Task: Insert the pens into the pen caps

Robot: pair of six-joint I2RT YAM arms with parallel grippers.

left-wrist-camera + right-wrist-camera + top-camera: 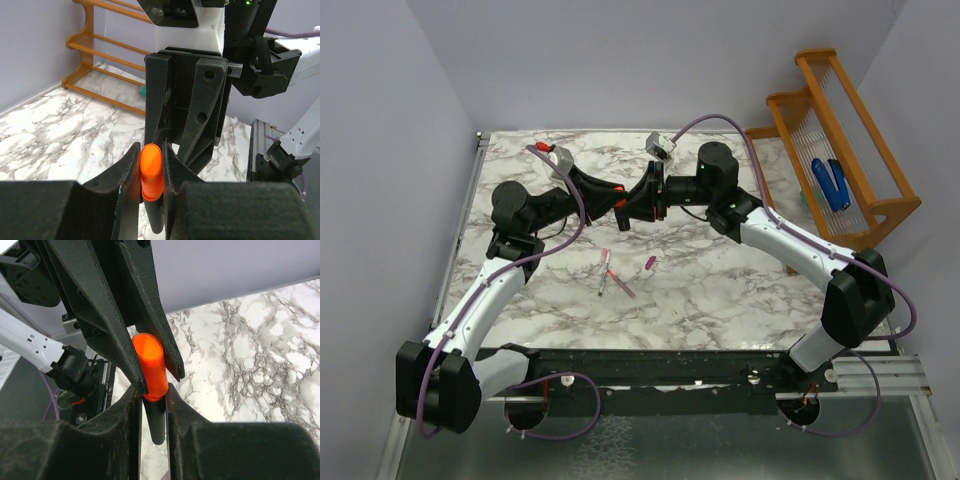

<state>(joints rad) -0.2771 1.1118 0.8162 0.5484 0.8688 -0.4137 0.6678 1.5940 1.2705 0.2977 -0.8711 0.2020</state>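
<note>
Orange cap point(151, 167) and black marker point(157, 424) hang together in the air above the middle of the marble table point(720, 285), where our two arms meet nose to nose. The cap sits over one end of the marker, and its rounded, closed end points away from the black barrel. We cannot tell whether it is pushed fully home.

Our left gripper point(151, 150) is narrowed down tight, with both pads pressed against the sides of the orange cap. Our right gripper point(152, 390) is just as narrow and clamps the black barrel right where the cap ends. The fingers of each gripper reach in just beside the other's, so the two pairs nearly interlock around the marker.

Below them on the marble, nearer the arm bases, we see the whitish-grey pen point(604, 278) lying flat with a pink end. The slim pink pen point(623, 287) lies angled away from it, and the two appear to touch or cross near one end. The magenta cap point(649, 264) lies just to their right, apart from both.

At the far right edge stands an orange wooden rack point(782, 104) with two blue objects point(830, 183) resting in it.
</note>
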